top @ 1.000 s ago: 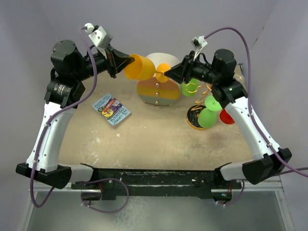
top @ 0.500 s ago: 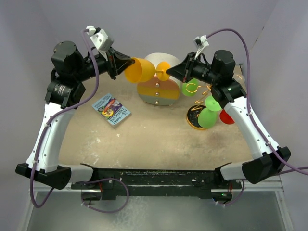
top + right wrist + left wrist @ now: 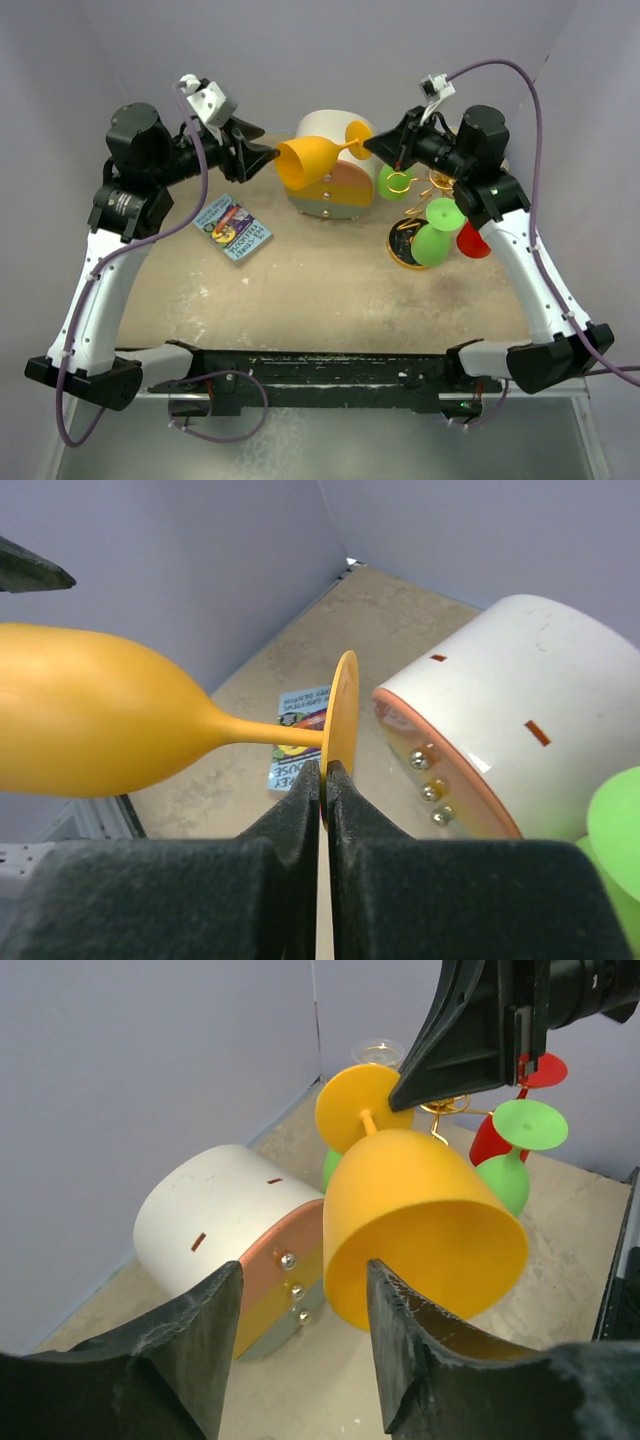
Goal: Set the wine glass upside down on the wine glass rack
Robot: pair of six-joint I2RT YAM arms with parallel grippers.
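Note:
The orange wine glass [image 3: 310, 163] hangs on its side above the table, bowl toward the left arm and foot toward the right arm. My right gripper [image 3: 370, 147] is shut on the rim of its round foot, and the pinch shows in the right wrist view [image 3: 325, 770] with the stem and bowl [image 3: 90, 725] stretching left. My left gripper [image 3: 265, 152] is open just off the bowl's mouth, holding nothing; its fingers [image 3: 205, 1340] frame the bowl [image 3: 420, 1225]. The gold wire wine glass rack [image 3: 415, 185] stands at the right, under the right arm.
Green glasses [image 3: 432, 240] and a red glass [image 3: 472, 242] hang on the rack. A white round drawer box [image 3: 330, 190] with orange and yellow bands lies below the held glass. A colourful booklet [image 3: 231, 227] lies on the table at the left. Walls close in behind.
My right gripper closed on the glass's foot. My left gripper opened and let go of the bowl. The glass shifted right and tilted, and the left arm drew back a little.

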